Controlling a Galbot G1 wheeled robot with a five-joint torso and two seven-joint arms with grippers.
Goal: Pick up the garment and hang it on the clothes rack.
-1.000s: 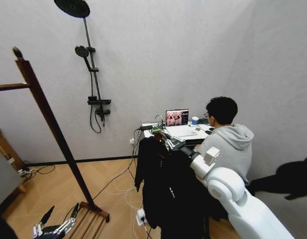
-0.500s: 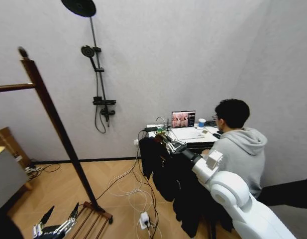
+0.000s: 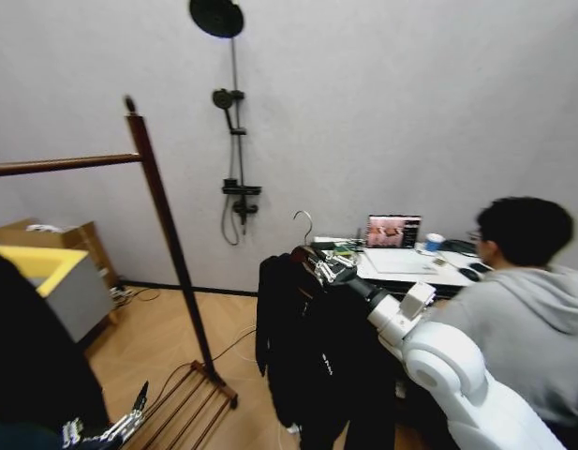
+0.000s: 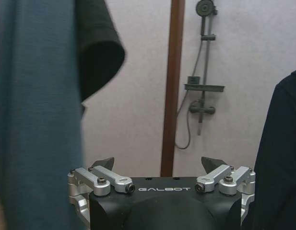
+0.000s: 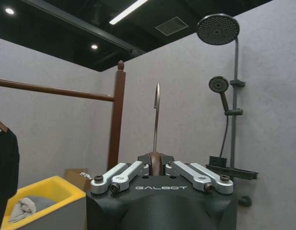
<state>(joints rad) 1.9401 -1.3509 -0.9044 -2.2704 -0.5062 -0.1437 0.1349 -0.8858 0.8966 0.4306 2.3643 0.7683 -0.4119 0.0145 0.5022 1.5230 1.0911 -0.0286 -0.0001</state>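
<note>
The garment [image 3: 312,361], a long black jacket on a wooden hanger, hangs in the head view from the right gripper [image 3: 318,265], which is raised ahead of the robot to the right of the clothes rack [image 3: 167,234]; its metal hook [image 3: 304,223] stands upright above the fingers. The rack's post and top rail are well apart from the jacket. The left gripper [image 3: 106,429] sits low at the picture's lower edge near the rack's slatted bottom shelf.

In the left wrist view, the left gripper [image 4: 158,164] has its fingers spread wide with nothing between them, facing the rack's post [image 4: 171,86].

In the right wrist view, the right gripper [image 5: 156,165] has its fingers closed on the hanger's neck, the hook [image 5: 157,117] rising straight above, with the rack [image 5: 115,115] beyond.
</note>
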